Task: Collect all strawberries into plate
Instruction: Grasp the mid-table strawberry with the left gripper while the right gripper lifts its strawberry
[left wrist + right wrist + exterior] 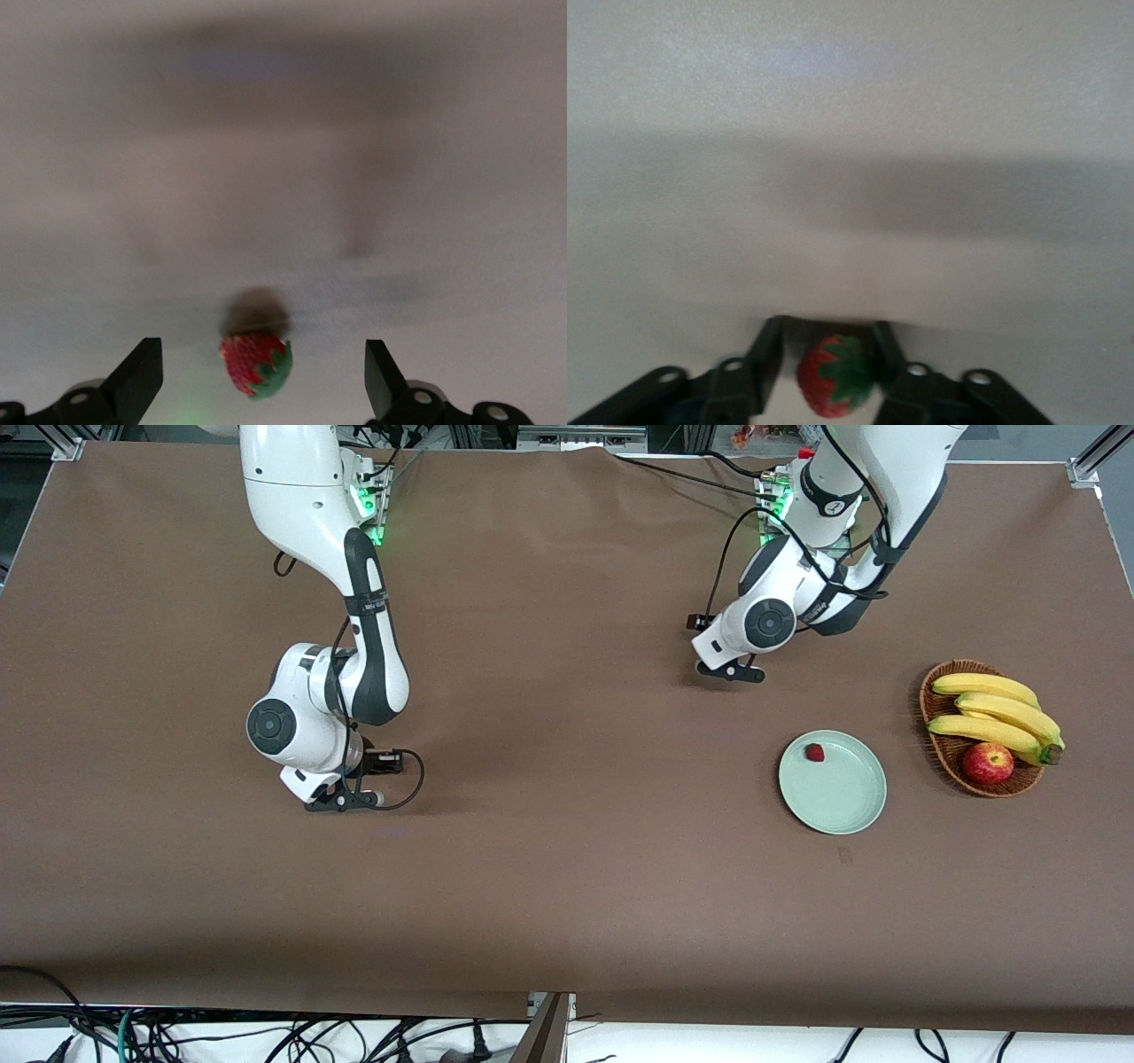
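Table (pixel 567 886) was covered in plain brown cloth; loose cables hung along its edge nearest the front camera, and aluminium framing showed at the two corners on the robots' side.

Right gripper (pixel 345 802) was down at the cloth toward the right arm's end of the table. In the right wrist view its fingers (pixel 769 363) were closing around a strawberry (pixel 834 385), green top showing; whether the berry was off the cloth could not be told.

Left gripper (pixel 731 672) was low over the cloth near mid-table, at about 10 o'clock from the plate (pixel 842 806). In the left wrist view its fingers (pixel 142 376) stood spread wide, with a second strawberry (pixel 257 364) lying on the cloth between them, touching neither.

The pale mint-green plate lay toward the left arm's end. One strawberry (pixel 814 753) sat in it, near the rim at about 11 o'clock.

A brown wicker basket (pixel 941 751) lay at about 2 o'clock from the plate, apart from it, holding three bananas (pixel 997 713) and a red apple (pixel 988 763).
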Controlling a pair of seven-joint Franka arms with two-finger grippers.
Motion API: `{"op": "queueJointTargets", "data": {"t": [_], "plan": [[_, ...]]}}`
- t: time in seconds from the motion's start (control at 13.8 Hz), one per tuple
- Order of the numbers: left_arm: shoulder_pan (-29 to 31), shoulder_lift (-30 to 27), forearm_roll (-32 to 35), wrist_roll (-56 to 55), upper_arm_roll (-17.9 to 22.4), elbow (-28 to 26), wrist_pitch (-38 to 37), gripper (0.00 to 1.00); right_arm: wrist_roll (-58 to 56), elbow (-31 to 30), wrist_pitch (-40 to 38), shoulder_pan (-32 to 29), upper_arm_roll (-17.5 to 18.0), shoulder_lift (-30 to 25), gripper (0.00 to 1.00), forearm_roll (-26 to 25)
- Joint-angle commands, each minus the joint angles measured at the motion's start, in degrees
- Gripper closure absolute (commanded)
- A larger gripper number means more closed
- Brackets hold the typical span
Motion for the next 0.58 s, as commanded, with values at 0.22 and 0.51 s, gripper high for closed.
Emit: {"op": "queueJointTargets", "data": {"t": [0.22, 0.51], "plan": [[-0.7, 1.4, -0.3, -0.3, -0.1, -3.2, 5.7, 0.48, 10.4, 1.7, 0.1, 6.6, 0.2, -1.3, 1.0, 1.9], [-0.5, 0.9, -0.3, 0.0, -0.1, -2.9, 4.5, 0.96, 32.3, 12.2, 0.5, 11.4, 3.3, 1.0, 1.0, 2.1]]}}
